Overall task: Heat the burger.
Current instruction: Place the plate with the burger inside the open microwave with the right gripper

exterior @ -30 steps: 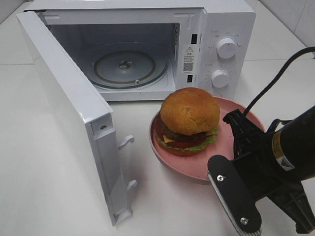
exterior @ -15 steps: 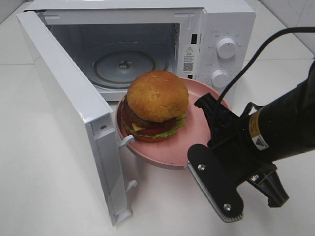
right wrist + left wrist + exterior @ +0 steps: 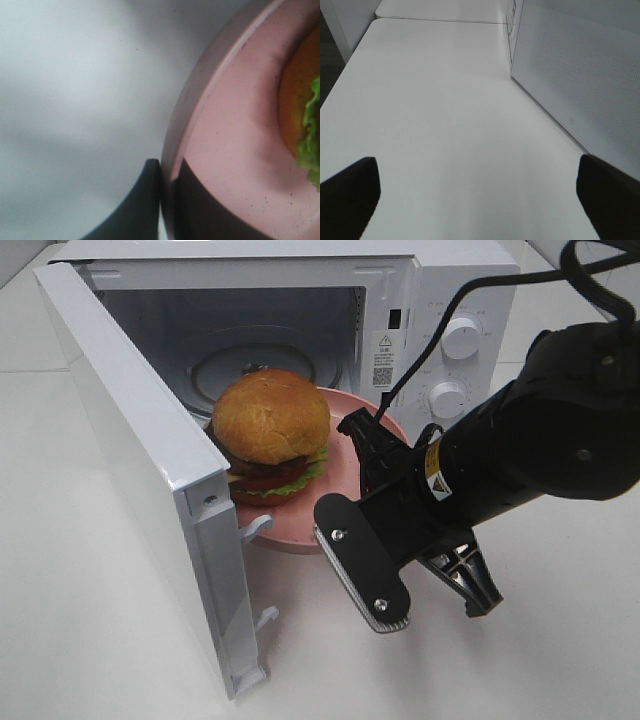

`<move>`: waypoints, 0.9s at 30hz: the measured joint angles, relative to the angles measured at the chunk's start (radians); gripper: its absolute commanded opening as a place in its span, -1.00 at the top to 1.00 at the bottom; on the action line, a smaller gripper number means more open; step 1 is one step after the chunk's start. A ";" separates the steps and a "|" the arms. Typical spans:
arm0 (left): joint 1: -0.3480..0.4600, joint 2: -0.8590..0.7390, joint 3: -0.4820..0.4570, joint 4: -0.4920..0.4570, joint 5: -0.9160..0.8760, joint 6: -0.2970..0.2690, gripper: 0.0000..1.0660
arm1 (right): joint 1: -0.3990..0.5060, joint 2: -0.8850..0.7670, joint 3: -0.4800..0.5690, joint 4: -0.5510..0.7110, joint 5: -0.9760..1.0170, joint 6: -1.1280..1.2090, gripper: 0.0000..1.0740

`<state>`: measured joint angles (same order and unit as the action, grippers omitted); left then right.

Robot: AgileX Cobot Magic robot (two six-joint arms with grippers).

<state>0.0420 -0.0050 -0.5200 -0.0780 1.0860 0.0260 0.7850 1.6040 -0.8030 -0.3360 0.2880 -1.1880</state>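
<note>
The burger [image 3: 270,420], with a golden-brown bun, dark patty and lettuce, sits on a pink plate [image 3: 347,458] held up at the mouth of the open microwave [image 3: 460,290]. My right gripper [image 3: 368,445] is shut on the plate's near rim. In the right wrist view the fingers [image 3: 145,200] pinch the plate rim [image 3: 225,150], and the burger's edge [image 3: 300,110] shows beside them. My left gripper [image 3: 477,200] is open over bare table beside the microwave door [image 3: 580,75], holding nothing. It does not show in the high view.
The microwave door [image 3: 130,450] stands swung wide to the left, its latch hooks close to the plate. The glass turntable [image 3: 225,365] lies inside, partly hidden by the burger. Two knobs [image 3: 460,337] are on the right panel. White table [image 3: 90,640] surrounds everything.
My right arm has carried the plate and burger up and to the left, from the table in front of the microwave to its opening. The left gripper has not changed.
</note>
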 measured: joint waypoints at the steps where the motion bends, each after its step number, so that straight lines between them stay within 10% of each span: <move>1: 0.000 0.000 0.000 0.000 0.000 0.000 -0.92 | -0.001 0.011 -0.012 0.005 0.000 -0.009 1.00; 27: 0.000 0.000 0.000 0.000 0.000 0.000 -0.92 | -0.072 0.208 -0.244 0.087 -0.021 -0.141 1.00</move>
<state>0.0420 -0.0050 -0.5200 -0.0780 1.0860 0.0260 0.7130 1.8120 -1.0470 -0.2490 0.2670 -1.3290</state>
